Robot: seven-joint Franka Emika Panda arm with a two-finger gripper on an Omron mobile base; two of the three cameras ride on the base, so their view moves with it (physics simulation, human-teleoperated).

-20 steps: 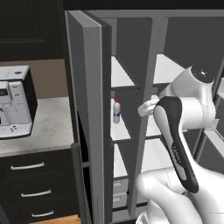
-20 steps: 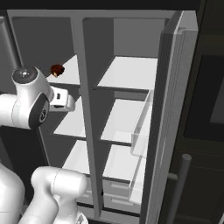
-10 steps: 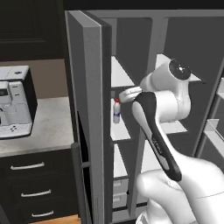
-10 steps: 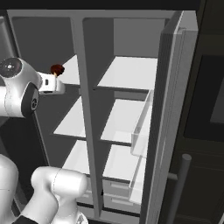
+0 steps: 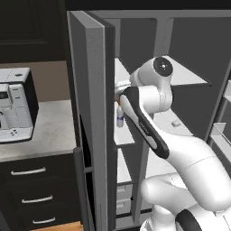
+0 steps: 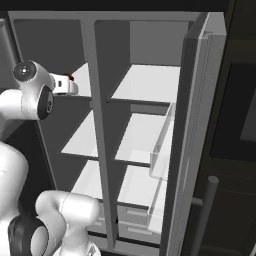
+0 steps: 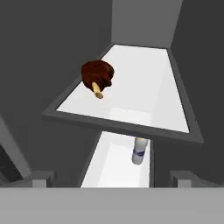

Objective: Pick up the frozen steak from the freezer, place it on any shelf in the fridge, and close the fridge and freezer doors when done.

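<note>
My claw (image 7: 112,177) is spread wide; the frozen steak (image 7: 97,76), upper left of the hand view, looks hard and slick, so I'd pinch its thick middle.

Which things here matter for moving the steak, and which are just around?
Part of the job:
frozen steak on the upper freezer shelf
fridge shelf
open gripper
freezer door

Just around:
white bottle on the shelf below
coffee machine on the counter
</note>
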